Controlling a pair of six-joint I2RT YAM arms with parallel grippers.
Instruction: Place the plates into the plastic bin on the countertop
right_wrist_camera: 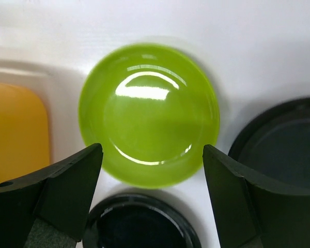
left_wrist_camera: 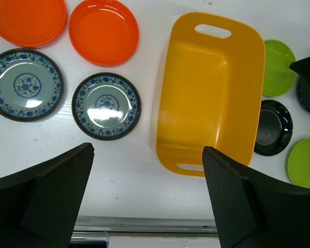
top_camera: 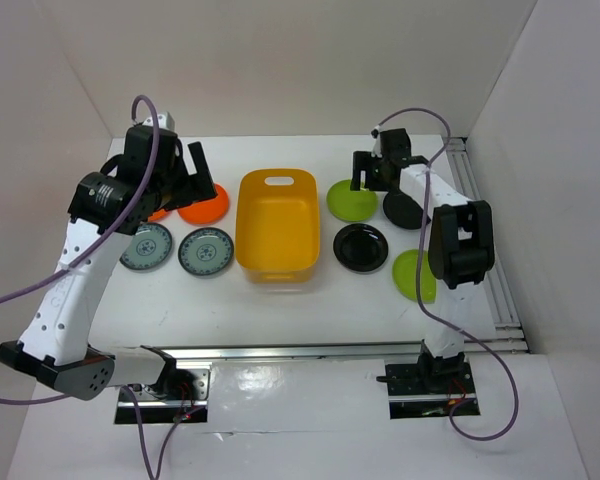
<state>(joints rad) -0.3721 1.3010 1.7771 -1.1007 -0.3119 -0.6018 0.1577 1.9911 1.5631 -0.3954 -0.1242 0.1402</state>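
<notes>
The yellow-orange plastic bin stands empty mid-table on the white countertop; it also shows in the left wrist view. Left of it lie two orange plates and two patterned plates. Right of it lie two lime green plates and two black plates. My left gripper is open and empty, high above the orange plates. My right gripper is open and empty, just above the far green plate.
White walls enclose the table on the left, back and right. A metal rail runs along the near edge and another along the right side. The left wrist view looks down between open fingers onto bare countertop near the rail.
</notes>
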